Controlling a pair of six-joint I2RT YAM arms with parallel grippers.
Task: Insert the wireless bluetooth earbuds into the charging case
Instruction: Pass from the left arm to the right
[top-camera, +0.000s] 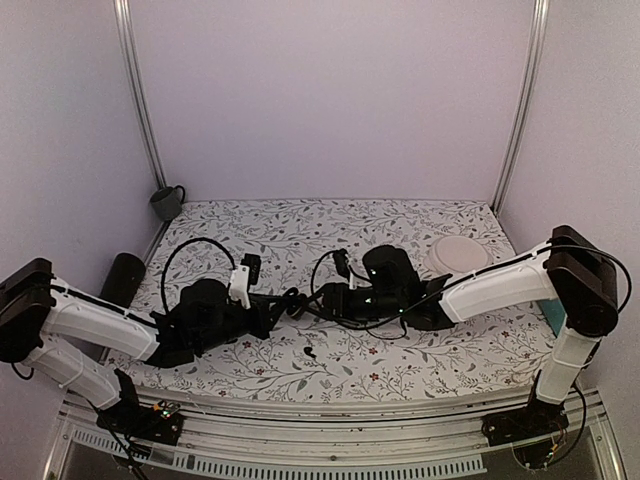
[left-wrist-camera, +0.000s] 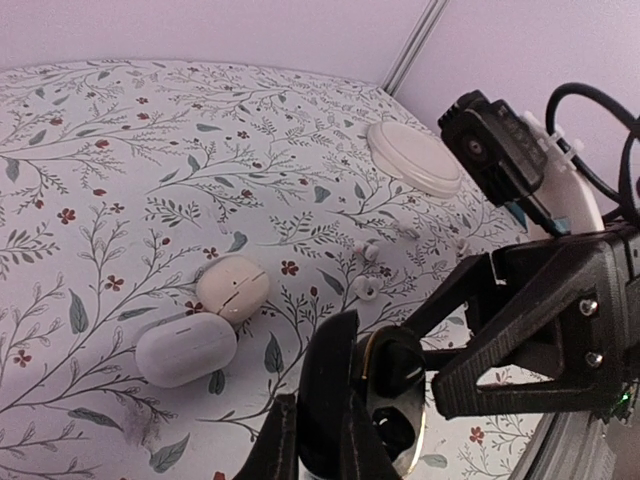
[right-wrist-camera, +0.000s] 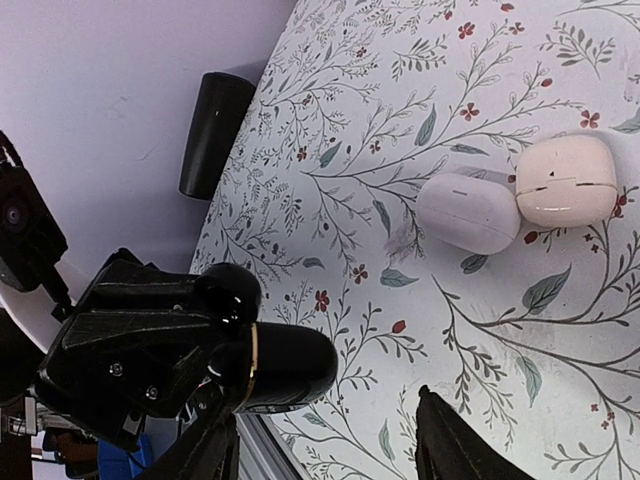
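Observation:
The charging case (left-wrist-camera: 400, 400) is a glossy black puck with a gold rim. It stands open, its lid (left-wrist-camera: 335, 385) upright, and my left gripper (left-wrist-camera: 318, 445) is shut on it well above the cloth. Its upper well holds a dark rounded shape, though I cannot tell whether that is an earbud. The lower well looks empty. My right gripper (left-wrist-camera: 437, 362) faces the case's open side with its jaws apart and nothing between them. In the right wrist view the case (right-wrist-camera: 285, 365) sits left of the open right gripper (right-wrist-camera: 325, 450). A tiny black earbud-like piece (top-camera: 311, 352) lies on the cloth nearer the front.
Two white pebble-shaped cases (left-wrist-camera: 186, 348) (left-wrist-camera: 233, 287) lie left of the grippers, with small white earbuds (left-wrist-camera: 368, 288) to the right of them. A white round dish (top-camera: 459, 254) is at the back right. A black cylinder (top-camera: 123, 277) and a grey mug (top-camera: 167, 202) stand at the left edge.

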